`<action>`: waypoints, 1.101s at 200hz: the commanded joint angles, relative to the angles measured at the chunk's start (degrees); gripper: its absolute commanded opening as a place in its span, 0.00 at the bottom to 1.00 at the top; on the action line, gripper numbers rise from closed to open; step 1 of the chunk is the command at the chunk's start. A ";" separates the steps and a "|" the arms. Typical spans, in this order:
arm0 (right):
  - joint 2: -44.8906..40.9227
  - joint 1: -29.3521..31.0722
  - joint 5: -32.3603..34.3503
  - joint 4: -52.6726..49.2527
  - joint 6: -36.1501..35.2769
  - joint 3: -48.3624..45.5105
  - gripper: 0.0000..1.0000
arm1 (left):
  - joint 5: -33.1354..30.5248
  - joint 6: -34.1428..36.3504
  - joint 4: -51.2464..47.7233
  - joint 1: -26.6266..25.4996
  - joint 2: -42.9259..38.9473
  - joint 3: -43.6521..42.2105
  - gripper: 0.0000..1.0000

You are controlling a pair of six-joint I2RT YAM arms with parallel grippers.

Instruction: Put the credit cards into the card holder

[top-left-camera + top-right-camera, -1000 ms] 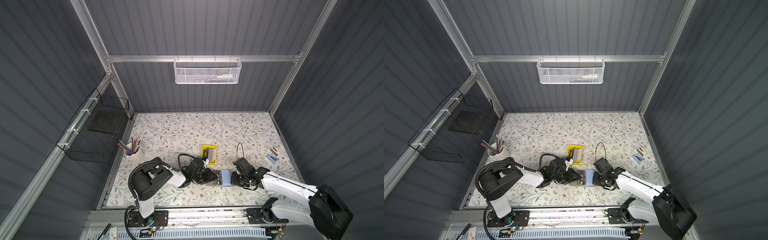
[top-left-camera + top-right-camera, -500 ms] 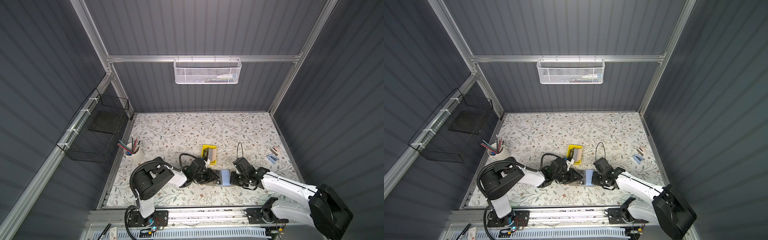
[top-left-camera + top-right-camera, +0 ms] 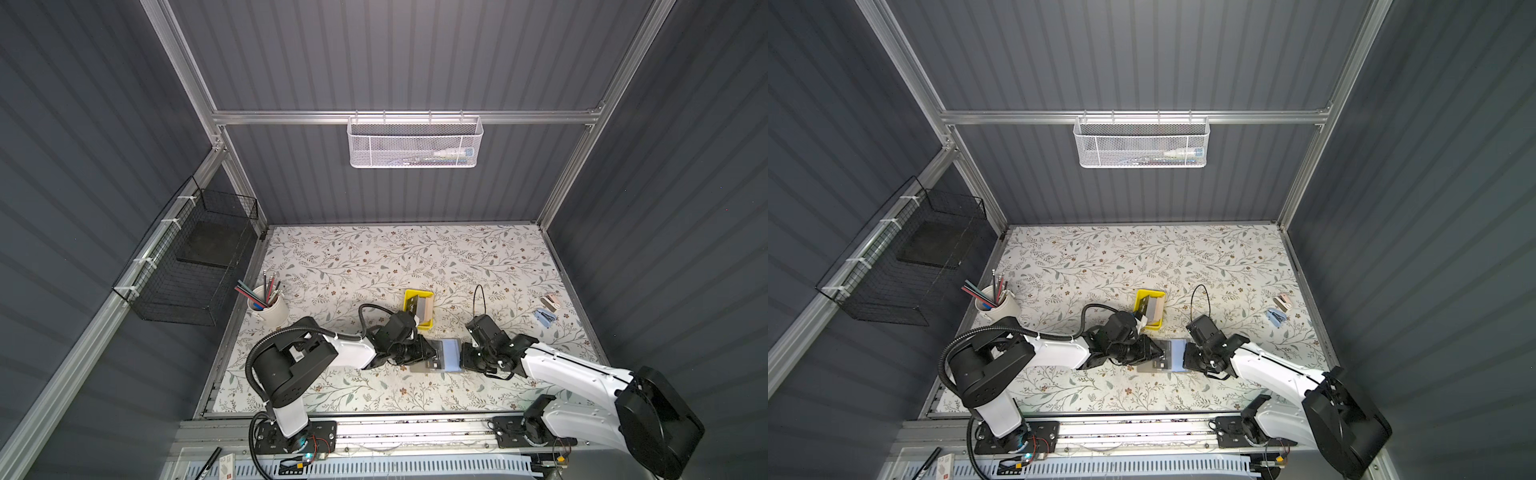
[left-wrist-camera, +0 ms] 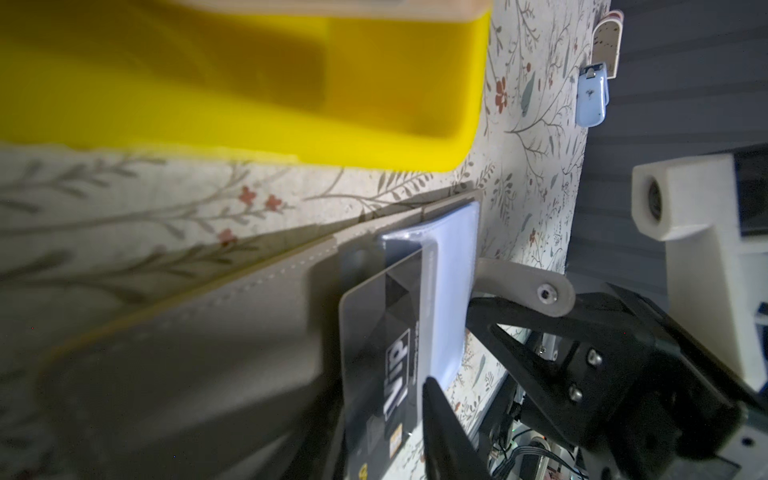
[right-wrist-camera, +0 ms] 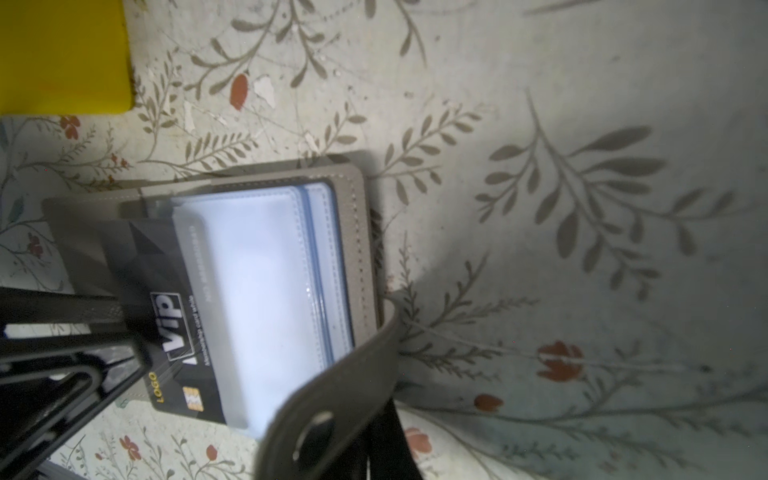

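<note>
The card (image 5: 178,316) sits half inside the card holder (image 5: 357,232). The right gripper (image 3: 465,360) clamps the strap (image 5: 332,395) tight. I can't tell the left gripper's (image 3: 431,354) hold. Next, I'd say, push it home squarely.

Beside the card holder (image 4: 232,332), the yellow tray (image 4: 374,104) is blurred and cut off. The credit card (image 5: 166,316) has its inner end veiled by the holder's sleeve (image 5: 257,291), its number unreadable.

**Both hands meet at the open card holder**

Near the table's (image 3: 374,257) front edge the card holder (image 3: 451,355) lies open, pale blue sleeves up. The left hand (image 3: 428,354) reaches its left side, where a dark credit card (image 3: 435,365) shows. The right hand (image 3: 467,359) meets its right edge. A yellow tray (image 3: 417,296) sits just behind.
</note>
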 commanded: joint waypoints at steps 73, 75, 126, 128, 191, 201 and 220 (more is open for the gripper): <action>1.60 -0.14 1.19 -2.20 -0.56 -0.09 0.06 | -3.42 3.29 -15.05 -0.64 -0.06 3.76 0.26; 1.58 -0.13 1.19 -2.20 -0.56 -0.05 0.06 | -3.34 3.26 -15.01 -0.69 0.01 3.78 0.26; 1.65 -0.17 1.16 -2.20 -0.77 0.08 0.06 | -1.53 2.73 -11.78 -1.19 2.06 4.74 0.23; 1.66 -0.14 1.12 -2.20 -0.81 0.04 0.06 | -1.44 2.68 -11.47 -1.26 2.08 4.75 0.23; 1.60 -0.11 1.09 -2.03 -0.92 -0.05 0.06 | -0.27 0.66 -7.41 -2.60 3.31 5.18 0.17; 1.54 -0.19 1.02 -2.03 -0.92 0.00 0.06 | -0.01 0.00 -6.13 -2.76 3.37 4.87 0.17; 1.26 -0.15 1.06 -1.94 -0.94 -0.18 0.06 | 0.11 -0.65 -4.66 -2.92 3.34 4.87 0.17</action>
